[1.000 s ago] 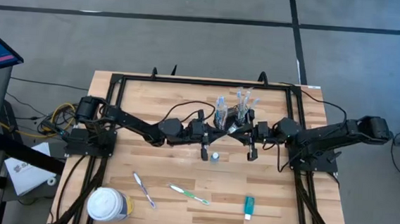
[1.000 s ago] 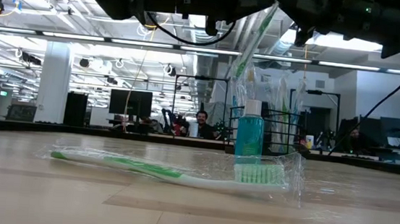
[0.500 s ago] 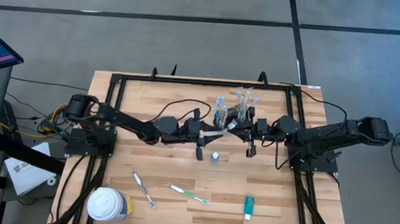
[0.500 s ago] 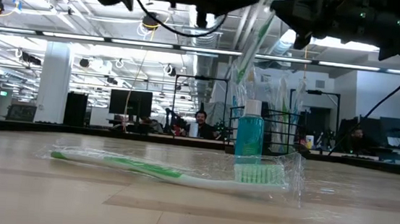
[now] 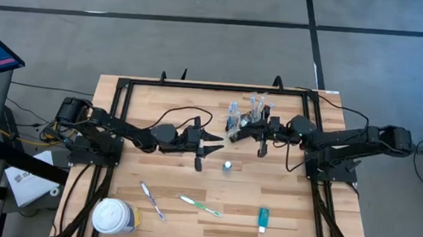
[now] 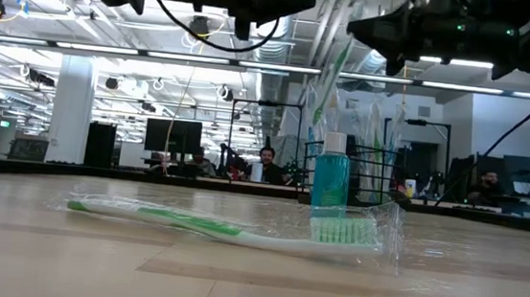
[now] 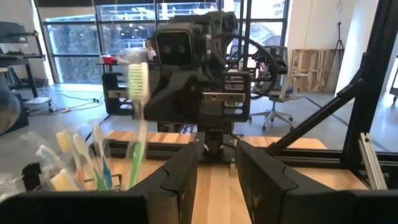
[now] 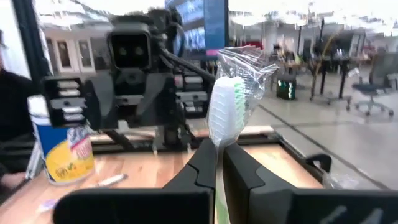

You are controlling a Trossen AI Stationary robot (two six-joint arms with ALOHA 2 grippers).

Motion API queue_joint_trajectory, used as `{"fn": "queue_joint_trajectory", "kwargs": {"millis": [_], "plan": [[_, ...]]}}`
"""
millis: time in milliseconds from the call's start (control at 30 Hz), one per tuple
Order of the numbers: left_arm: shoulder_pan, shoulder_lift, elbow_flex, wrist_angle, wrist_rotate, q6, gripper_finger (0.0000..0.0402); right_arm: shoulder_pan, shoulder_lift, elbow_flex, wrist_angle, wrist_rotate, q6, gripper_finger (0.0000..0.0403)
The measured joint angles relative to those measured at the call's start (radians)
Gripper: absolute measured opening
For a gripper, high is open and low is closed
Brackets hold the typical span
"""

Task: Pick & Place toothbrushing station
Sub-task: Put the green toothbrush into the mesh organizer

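The black wire-mesh caddy [image 5: 245,118] stands at the table's far middle with several wrapped toothbrushes upright in it; it also shows in the low view [image 6: 370,177]. My right gripper [image 5: 239,132] is beside the caddy, shut on a wrapped green-and-white toothbrush [image 8: 227,106], which also shows in the left wrist view [image 7: 138,93] and the low view [image 6: 338,64]. My left gripper [image 5: 216,142] is open and empty to its left, fingers [image 7: 180,180] pointing at my right gripper. A small teal bottle [image 5: 227,166] stands on its base in front of the caddy. My right gripper pinches the toothbrush's handle [image 8: 218,163] between its two fingers, below the bristle head. The fingers come level from the table's right and lie across the brush. The brush stands nearly upright, head up, in its clear wrapper, clear of the table; its lower end is hidden.
On the near half of the table lie a pink toothbrush [image 5: 152,201], a wrapped green toothbrush [image 5: 199,206] and a teal tube [image 5: 263,219]. A white-lidded yellowish tub [image 5: 115,216] stands at the near left corner. A black frame [image 5: 124,90] rims the table.
My left gripper has drawn back from the caddy toward the table's left edge and has left the green toothbrush with my right gripper. My right gripper has shifted a little toward the far side, with the brush still upright.
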Motion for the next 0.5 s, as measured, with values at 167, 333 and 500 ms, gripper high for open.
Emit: {"fn": "queue_joint_trajectory", "kwargs": {"millis": [167,333,500], "plan": [[0.0,0.0,-0.021,0.0,0.002,-0.001,0.0105,-0.028,0.0,0.074,-0.146,0.0,-0.005,0.0],[0.0,0.0,-0.024,0.0,0.005,-0.001,0.0104,-0.058,0.0,0.133,-0.243,0.0,-0.009,0.0],[-0.005,0.0,-0.024,0.001,0.005,-0.001,0.0104,-0.083,0.0,0.171,-0.321,0.0,-0.011,0.0]]}}
